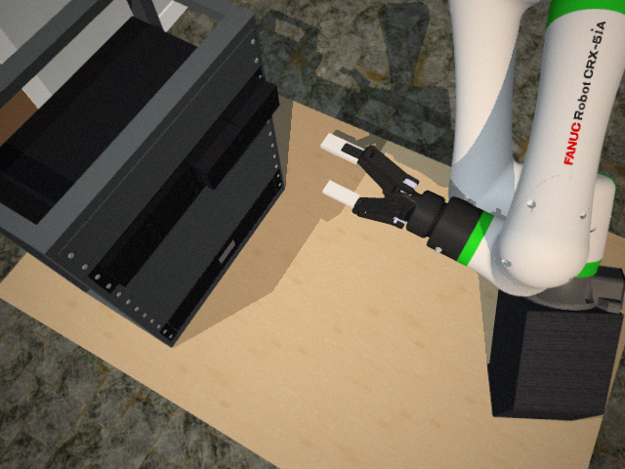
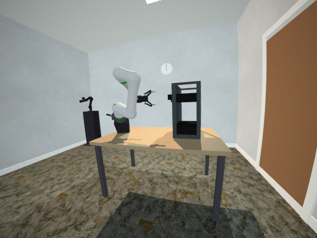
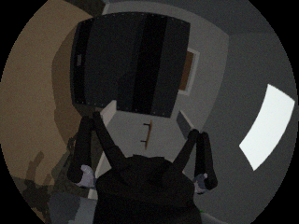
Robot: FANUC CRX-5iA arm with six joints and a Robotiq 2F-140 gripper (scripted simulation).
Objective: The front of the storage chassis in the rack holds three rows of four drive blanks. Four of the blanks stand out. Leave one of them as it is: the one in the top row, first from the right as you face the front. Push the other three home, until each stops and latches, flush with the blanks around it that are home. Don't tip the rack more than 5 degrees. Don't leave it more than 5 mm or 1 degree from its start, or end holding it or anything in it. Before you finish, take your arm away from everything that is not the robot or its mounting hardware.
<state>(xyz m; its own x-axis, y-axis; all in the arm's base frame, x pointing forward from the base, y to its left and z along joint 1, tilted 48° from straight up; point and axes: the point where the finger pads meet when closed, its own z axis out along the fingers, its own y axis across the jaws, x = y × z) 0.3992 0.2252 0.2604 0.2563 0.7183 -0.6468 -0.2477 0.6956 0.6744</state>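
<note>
A white robot arm [image 1: 550,151] with green bands stands on a black pedestal [image 1: 555,373] at one corner of a light wooden bench [image 1: 353,353]. Its black gripper [image 1: 339,170] points level toward a dark grey open-frame rack [image 1: 151,166] standing at the opposite end of the bench. The jaws are spread as wide as they go, with 2 white-tipped fingers [image 1: 339,191] well apart, and they hold nothing. A clear gap of bench lies between the fingertips and the rack front, so nothing is touching.

In the side view the rack [image 2: 176,110] is a tall upright frame. A black storage chassis [image 2: 185,97] sits high in it, near the top, and its front end juts out past the rack's front posts toward the gripper [image 2: 153,97], which hangs at about the same height, a short way off. A second dark unit [image 2: 186,128] fills the bottom of the rack.

From above, the chassis [image 1: 236,136] shows as a black block projecting from the rack's front face. The individual drive blanks are too dark and small to tell apart, so which ones stand out cannot be seen.

The wrist view looks along the 2 spread fingers at the dark rack front [image 3: 131,65], centred ahead.
</note>
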